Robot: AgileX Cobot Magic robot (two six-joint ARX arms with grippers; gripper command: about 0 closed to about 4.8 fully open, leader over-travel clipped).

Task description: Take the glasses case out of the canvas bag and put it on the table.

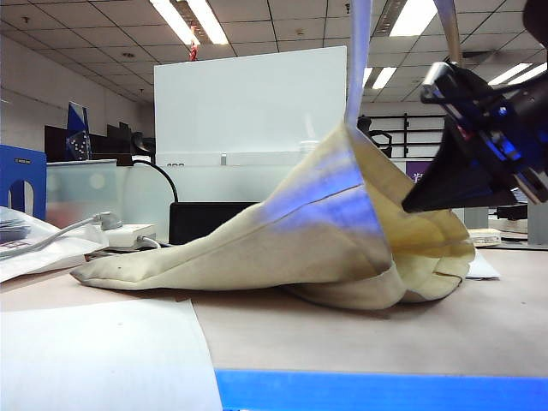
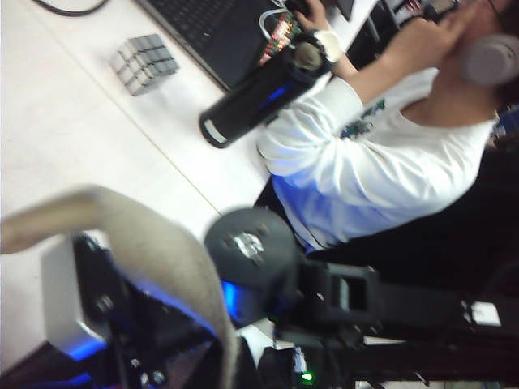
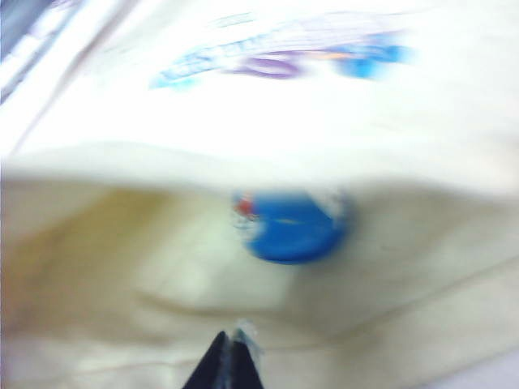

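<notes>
The canvas bag (image 1: pixel 282 240) lies on the table (image 1: pixel 342 334) with one side pulled up into a peak by its handle (image 1: pixel 360 51), which runs out of the top of the exterior view. My left gripper (image 2: pixel 220 356) is shut on that beige handle (image 2: pixel 154 243), above what the exterior view shows. From the right, my right gripper (image 1: pixel 409 205) points at the bag's open mouth, its jaws shut and empty (image 3: pixel 233 352). Straight ahead of it, inside the bag, lies the blue glasses case (image 3: pixel 290 227).
White paper sheets (image 1: pixel 103 360) lie at the near left, and a blue strip (image 1: pixel 377 390) edges the table. A white adapter (image 1: pixel 128 233) and a black box (image 1: pixel 205 223) stand behind the bag. The left wrist view shows a cube (image 2: pixel 144 62), a black bottle (image 2: pixel 259 97) and a seated person (image 2: pixel 381 162).
</notes>
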